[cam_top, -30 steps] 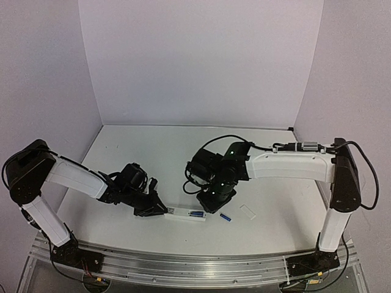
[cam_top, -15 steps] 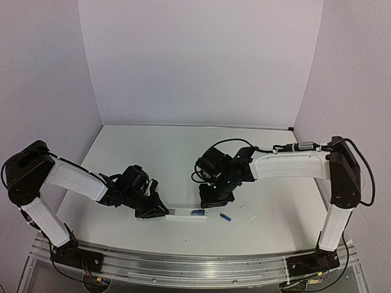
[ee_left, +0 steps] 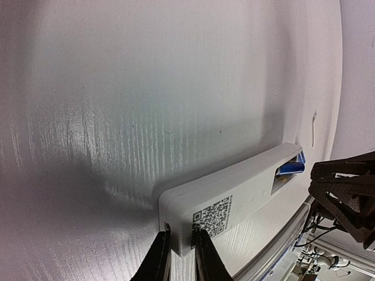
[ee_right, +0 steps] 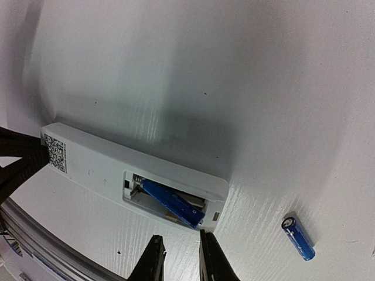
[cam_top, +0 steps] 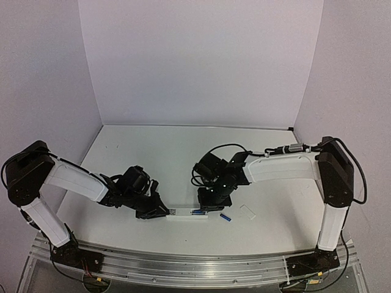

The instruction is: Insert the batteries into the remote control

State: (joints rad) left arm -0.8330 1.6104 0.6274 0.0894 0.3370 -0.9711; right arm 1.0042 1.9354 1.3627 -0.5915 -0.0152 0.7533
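Note:
The white remote control [cam_top: 186,214] lies face down near the front edge with its battery bay open. It also shows in the left wrist view [ee_left: 234,196] and the right wrist view [ee_right: 94,164]. One blue battery [ee_right: 173,203] sits tilted in the bay, one end raised. A second battery [cam_top: 225,217] lies loose on the table right of the remote, as the right wrist view [ee_right: 297,237] also shows. My left gripper [ee_left: 181,254] is shut on the remote's left end by the QR label. My right gripper [ee_right: 179,257] hovers just over the bay's right end, fingers nearly together and empty.
A small flat white cover piece [cam_top: 247,212] lies right of the loose battery. The table's front metal rail [cam_top: 195,256] runs close below the remote. White walls stand behind and to both sides.
My right arm has shifted a little while its gripper stays over the remote's right end. The left gripper and the remote have not moved.

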